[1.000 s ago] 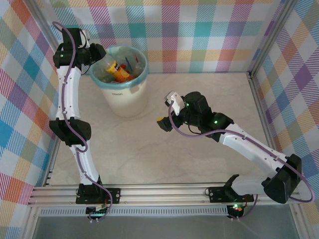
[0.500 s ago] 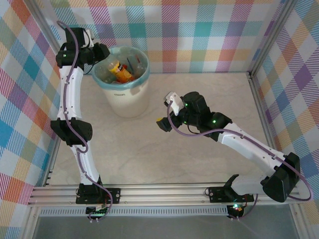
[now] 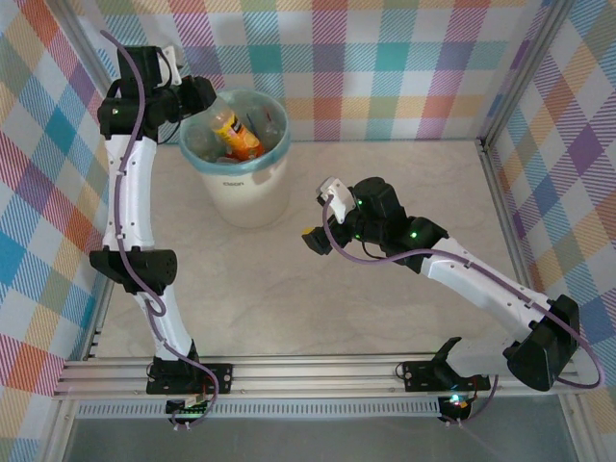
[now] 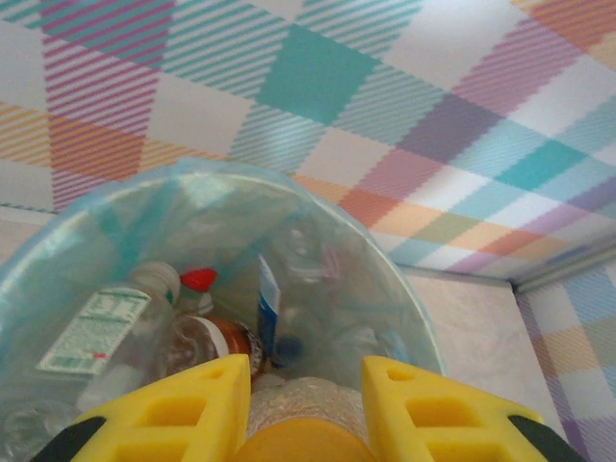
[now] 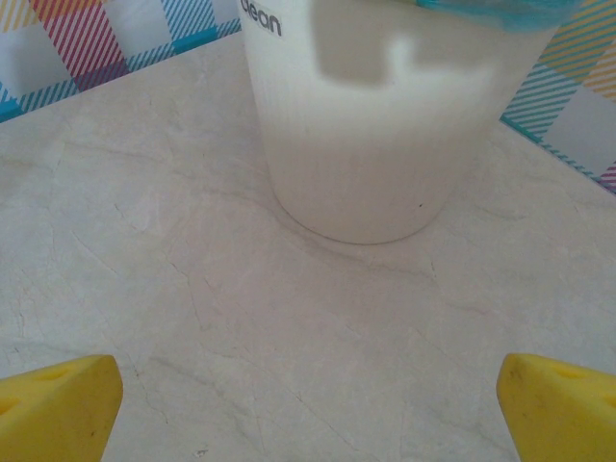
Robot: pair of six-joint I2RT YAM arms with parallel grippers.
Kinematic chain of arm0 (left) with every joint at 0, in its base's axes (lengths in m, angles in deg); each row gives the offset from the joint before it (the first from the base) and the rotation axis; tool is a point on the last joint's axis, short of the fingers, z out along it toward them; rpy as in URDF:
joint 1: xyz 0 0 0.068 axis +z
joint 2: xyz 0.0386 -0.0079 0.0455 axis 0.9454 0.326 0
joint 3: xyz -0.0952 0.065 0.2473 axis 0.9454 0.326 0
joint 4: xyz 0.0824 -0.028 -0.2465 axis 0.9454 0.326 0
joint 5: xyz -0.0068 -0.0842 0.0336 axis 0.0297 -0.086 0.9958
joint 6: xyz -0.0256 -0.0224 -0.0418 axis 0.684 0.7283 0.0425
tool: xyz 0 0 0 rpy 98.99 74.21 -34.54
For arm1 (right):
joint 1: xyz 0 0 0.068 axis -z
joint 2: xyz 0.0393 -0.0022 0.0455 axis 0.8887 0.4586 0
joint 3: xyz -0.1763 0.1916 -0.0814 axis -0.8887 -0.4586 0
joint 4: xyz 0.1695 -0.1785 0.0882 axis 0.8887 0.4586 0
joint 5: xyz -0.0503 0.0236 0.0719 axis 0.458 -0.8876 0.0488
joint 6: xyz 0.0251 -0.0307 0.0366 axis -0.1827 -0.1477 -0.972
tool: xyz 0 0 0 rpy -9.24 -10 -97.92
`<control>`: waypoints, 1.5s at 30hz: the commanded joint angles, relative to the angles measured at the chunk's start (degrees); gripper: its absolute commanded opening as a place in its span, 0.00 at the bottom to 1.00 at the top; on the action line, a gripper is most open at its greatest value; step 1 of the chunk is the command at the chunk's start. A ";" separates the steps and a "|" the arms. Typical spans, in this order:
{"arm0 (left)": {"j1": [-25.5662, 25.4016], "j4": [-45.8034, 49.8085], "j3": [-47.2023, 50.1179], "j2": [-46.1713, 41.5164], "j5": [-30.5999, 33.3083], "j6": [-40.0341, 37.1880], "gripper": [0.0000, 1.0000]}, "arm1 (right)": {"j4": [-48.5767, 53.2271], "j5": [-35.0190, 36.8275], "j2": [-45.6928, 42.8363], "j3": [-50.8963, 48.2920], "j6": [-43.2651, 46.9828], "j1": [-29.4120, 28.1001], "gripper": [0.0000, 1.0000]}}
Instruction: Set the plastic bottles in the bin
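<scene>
Over the bin's [image 3: 241, 188] far-left rim, left gripper [image 4: 306, 385] clamps an orange-labelled bottle [image 3: 234, 133]; right gripper [image 3: 316, 238], jaws spread wide, hovers near-right of bin.

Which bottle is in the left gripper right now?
The orange one between the left gripper's yellow fingers, above the bin; the red-capped bottle lies loose inside.

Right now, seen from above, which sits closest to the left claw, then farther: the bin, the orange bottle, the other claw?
1. Orange bottle, gripped in the left claw, above the bin.
2. Bin, just underneath.
3. Right claw, open, well off to the right.
</scene>
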 commanded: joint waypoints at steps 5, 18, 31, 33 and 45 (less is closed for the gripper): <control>-0.66 6.33 0.65 -1.89 -3.91 -4.83 0.00 | 1.18 0.60 -0.55 -0.03 -0.08 -0.05 1.00; -0.77 6.96 -2.03 6.61 -7.76 -2.71 0.31 | 1.86 -0.37 1.79 1.66 -0.18 -0.05 1.00; -0.66 -1.67 -2.82 2.86 1.26 1.29 0.89 | 1.61 -0.72 1.79 2.19 -0.36 -0.05 1.00; -0.74 -2.43 -2.82 2.14 2.54 1.47 0.90 | 1.60 -0.48 1.70 2.08 -0.35 -0.05 1.00; -0.82 -2.11 -2.65 2.51 3.25 1.31 0.77 | 1.11 -0.28 2.93 2.05 -0.58 -0.05 1.00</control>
